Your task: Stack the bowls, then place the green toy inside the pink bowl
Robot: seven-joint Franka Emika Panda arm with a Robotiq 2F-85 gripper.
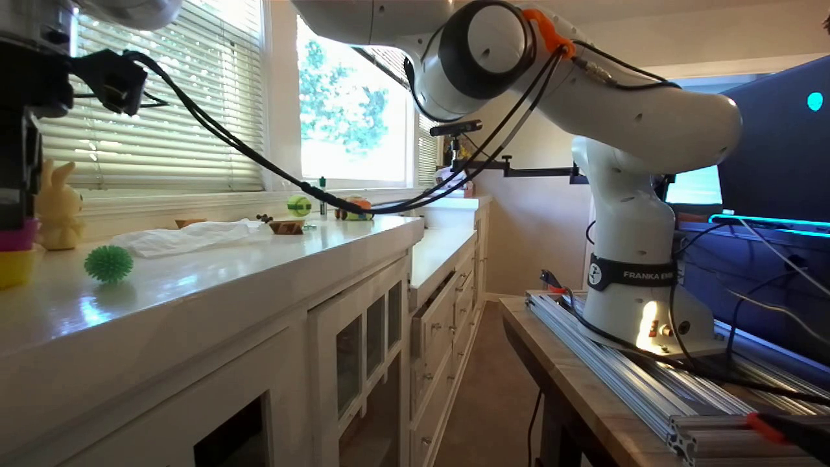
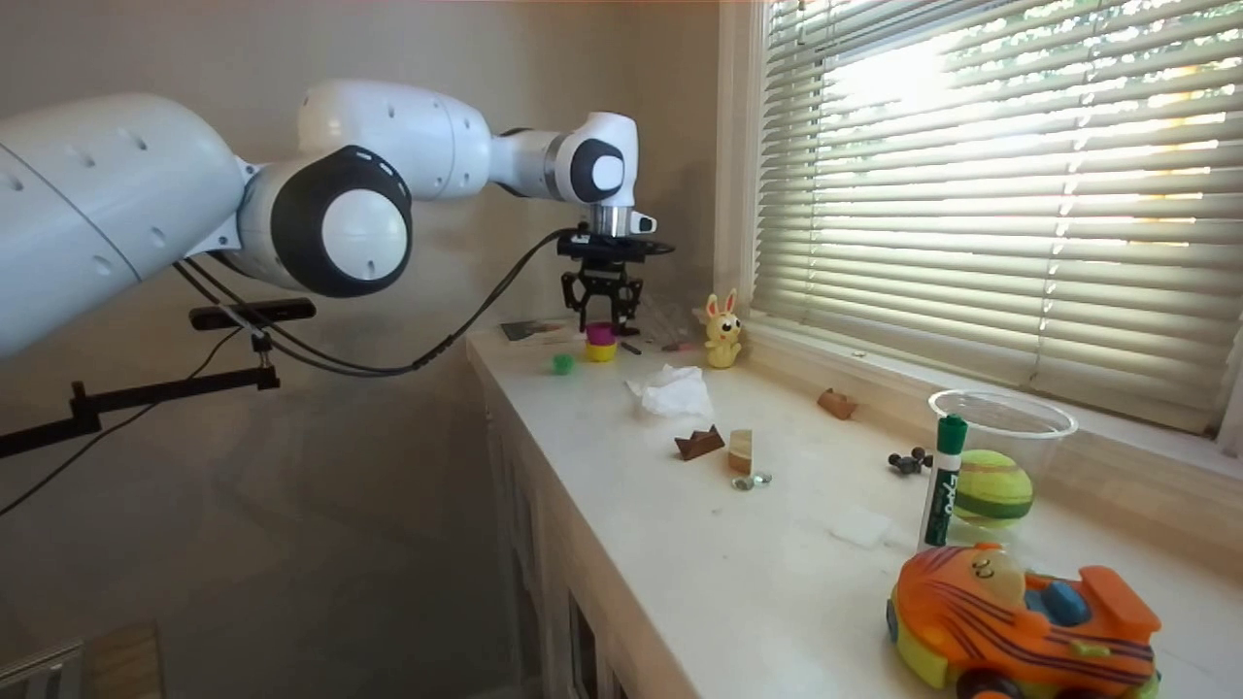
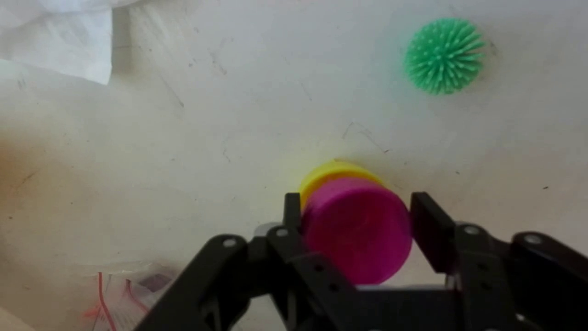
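The white tabletop (image 2: 777, 592) is the largest thing here; beyond it in an exterior view a drawer (image 1: 444, 314) stands slightly out, its contents hidden. The robot arm (image 2: 388, 136) reaches over the tabletop's far end, while an orange toy car (image 2: 1010, 616) sits at the near end. Just behind the car is a clear plastic cup (image 2: 1039, 432), a striped yellow-green ball (image 2: 992, 495) showing low through its wall. At the wrist view's lower left lies a clear zip-top bag (image 3: 117, 294) with something dark in it, too blurred to name. The fingers (image 3: 432, 234) hold the pink bowl (image 3: 360, 220) between them, its mouth up. It is directly over the yellow bowl (image 2: 600, 355) in both exterior views; whether it sits inside that rim I cannot tell. The spiky green ball (image 3: 444, 56) rests on the tabletop near the yellow bowl, apart from it
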